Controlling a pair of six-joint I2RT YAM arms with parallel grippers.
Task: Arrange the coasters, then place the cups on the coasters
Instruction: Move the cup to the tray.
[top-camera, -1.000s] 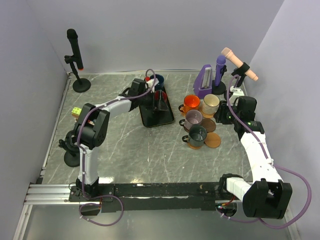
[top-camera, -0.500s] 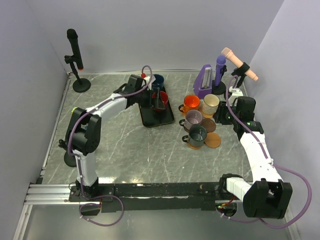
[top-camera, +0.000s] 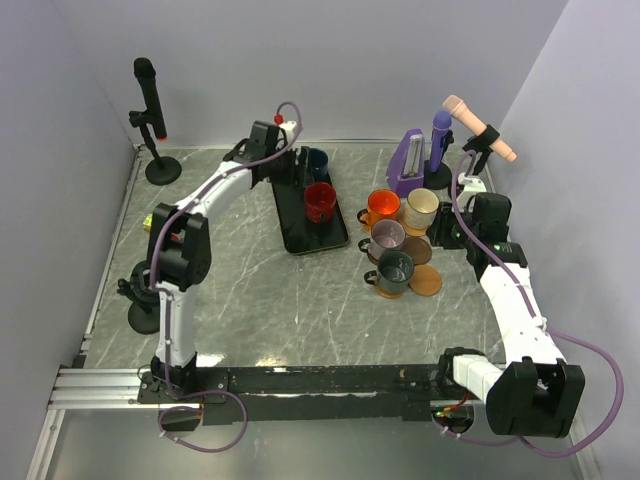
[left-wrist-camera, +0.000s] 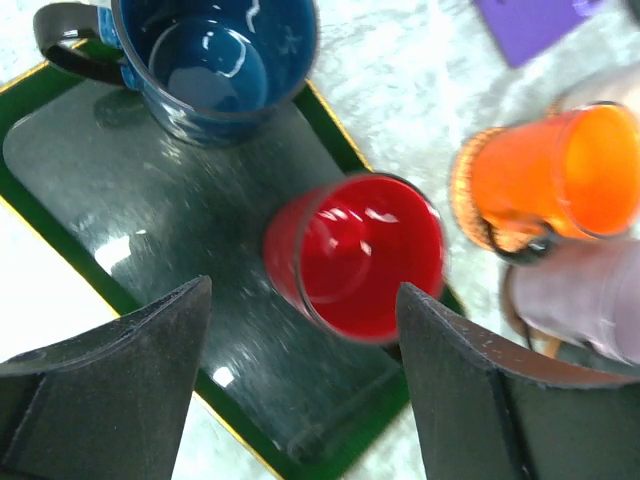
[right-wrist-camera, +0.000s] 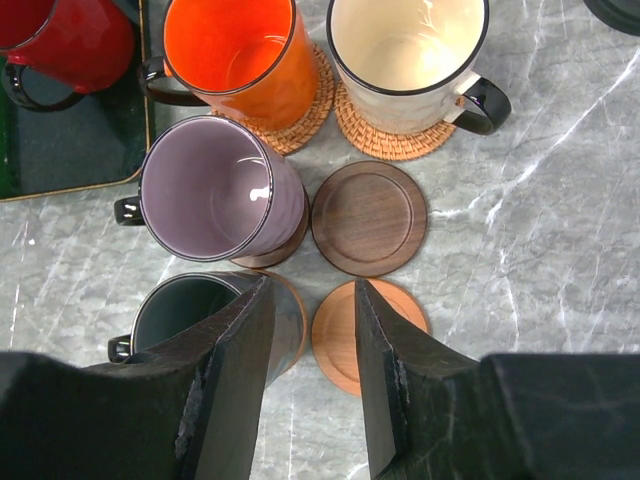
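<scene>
Your left arm is drawing back toward the far end of the black tray (top-camera: 300, 240). A second ago it was sitting low over the red cup (top-camera: 320, 200). Now the left gripper (left-wrist-camera: 302, 292) is hanging above and behind that cup, jaws standing wide apart and carrying nothing. Your right arm is showing no change across the frames.

The red cup is standing upright about mid-length on the tray. The navy cup (top-camera: 316, 160) is standing just beyond it at the tray's far end. Through the left wrist camera you are looking down into both, and neither finger is touching either one.

Your right gripper (right-wrist-camera: 313, 290) is hovering over the cluster to the right of the tray, jaws standing part-way open with nothing between them. Below it:
- The orange cup (right-wrist-camera: 235, 50) is sitting on a woven coaster (right-wrist-camera: 308, 115), and the cream cup (right-wrist-camera: 405, 50) is sitting on a second woven coaster (right-wrist-camera: 385, 142).
- The mauve cup (right-wrist-camera: 210, 190) is resting on a dark brown coaster (right-wrist-camera: 290, 250), with only its edge showing.
- The grey-green cup (right-wrist-camera: 180, 310) is sitting on a tan coaster (top-camera: 383, 293).

Two discs are lying uncovered. A bare dark brown coaster (right-wrist-camera: 368, 218) is lying just right of the mauve cup. A bare tan coaster (right-wrist-camera: 338, 345) is lying just right of the grey-green cup. The two are lying just beside each other.
</scene>
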